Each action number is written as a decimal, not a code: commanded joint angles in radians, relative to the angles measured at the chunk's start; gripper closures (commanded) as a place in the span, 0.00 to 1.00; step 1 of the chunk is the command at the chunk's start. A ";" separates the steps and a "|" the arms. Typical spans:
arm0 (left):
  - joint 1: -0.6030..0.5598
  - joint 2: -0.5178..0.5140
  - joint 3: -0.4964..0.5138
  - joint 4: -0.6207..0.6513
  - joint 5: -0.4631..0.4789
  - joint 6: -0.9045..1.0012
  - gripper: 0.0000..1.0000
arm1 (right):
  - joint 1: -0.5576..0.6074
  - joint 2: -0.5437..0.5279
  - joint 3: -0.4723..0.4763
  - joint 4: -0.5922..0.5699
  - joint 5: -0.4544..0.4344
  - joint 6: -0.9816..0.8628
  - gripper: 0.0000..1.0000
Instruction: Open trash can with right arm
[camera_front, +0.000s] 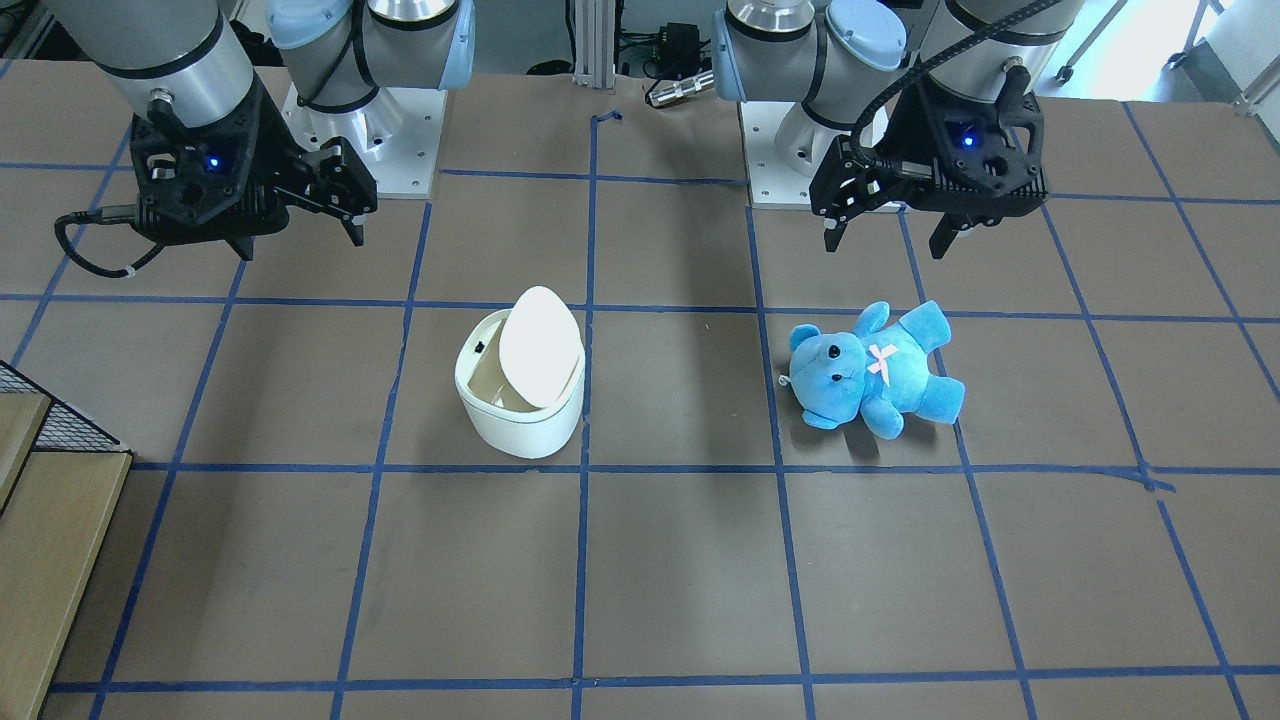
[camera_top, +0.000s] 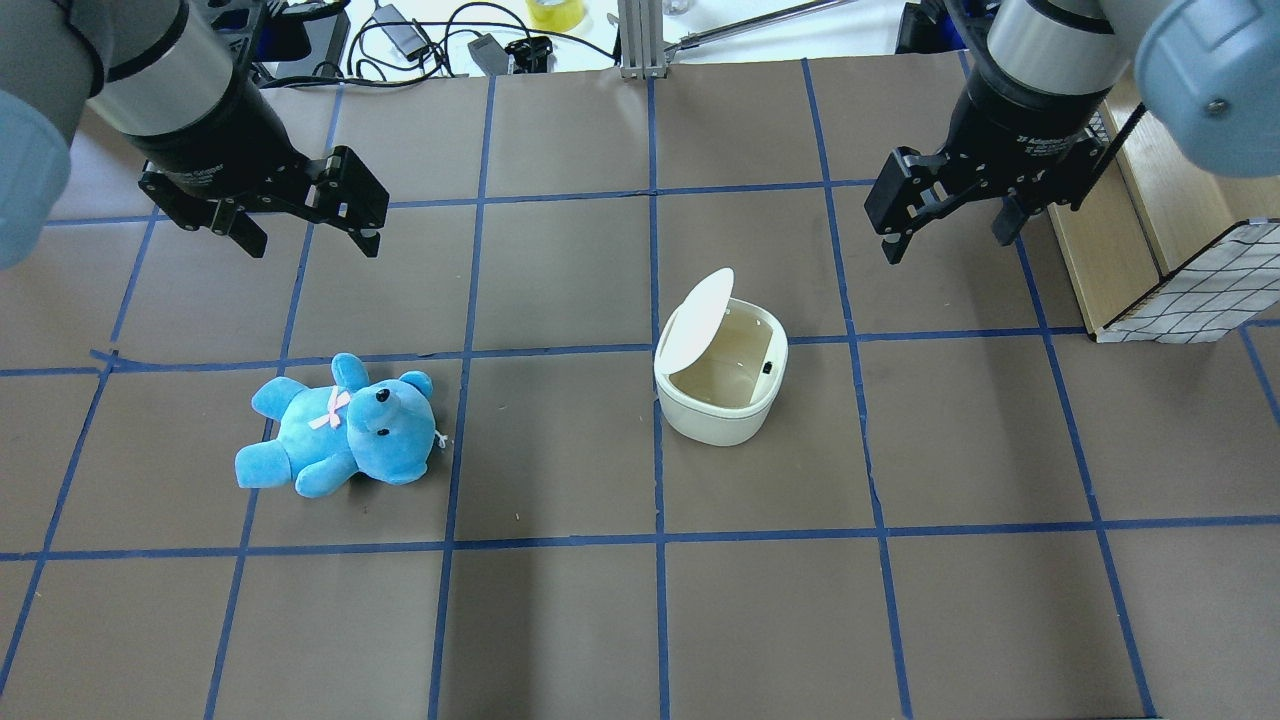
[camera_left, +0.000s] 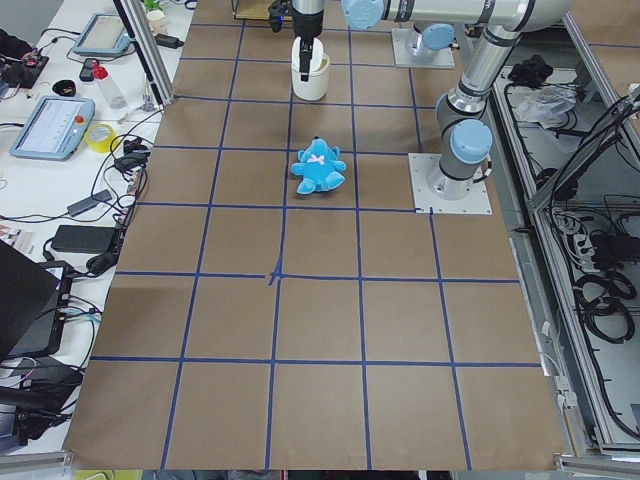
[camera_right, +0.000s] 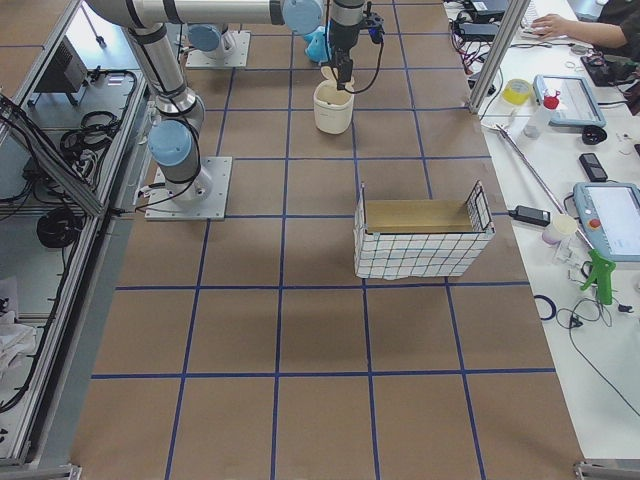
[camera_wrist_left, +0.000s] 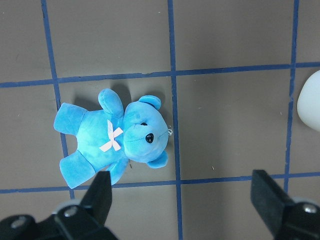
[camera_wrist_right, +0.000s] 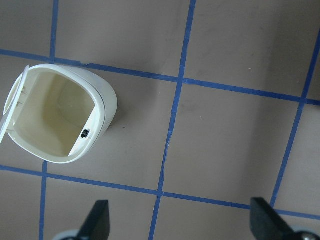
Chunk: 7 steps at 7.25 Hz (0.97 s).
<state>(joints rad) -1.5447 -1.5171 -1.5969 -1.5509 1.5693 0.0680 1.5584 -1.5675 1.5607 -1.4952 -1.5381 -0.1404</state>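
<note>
The white trash can (camera_top: 718, 408) stands near the table's middle. Its flat lid (camera_top: 696, 320) is tipped up on the side toward the teddy, and the beige inside shows. It also shows in the front view (camera_front: 520, 420) and in the right wrist view (camera_wrist_right: 107, 102). My right gripper (camera_top: 945, 245) is open and empty. It hangs above the table, behind and to the right of the can and apart from it; it also shows in the front view (camera_front: 298, 242). My left gripper (camera_top: 312, 245) is open and empty, above and behind a blue teddy bear (camera_top: 340, 425).
The teddy bear (camera_front: 870, 370) lies on its back about two grid squares to the left of the can. A wire-mesh basket with wooden panels stands on the table's right part, near the right arm. Blue tape lines grid the brown table.
</note>
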 joint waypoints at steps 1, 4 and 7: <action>0.000 0.000 0.000 0.000 0.000 -0.001 0.00 | 0.000 0.003 -0.004 -0.022 -0.002 0.143 0.00; 0.000 0.000 0.000 0.000 0.000 -0.001 0.00 | 0.002 0.004 -0.005 -0.030 -0.011 0.235 0.00; 0.000 0.000 0.000 0.000 0.000 0.001 0.00 | 0.003 0.001 0.009 -0.013 -0.008 0.219 0.00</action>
<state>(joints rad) -1.5447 -1.5171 -1.5969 -1.5509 1.5693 0.0678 1.5610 -1.5646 1.5640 -1.5138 -1.5483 0.0777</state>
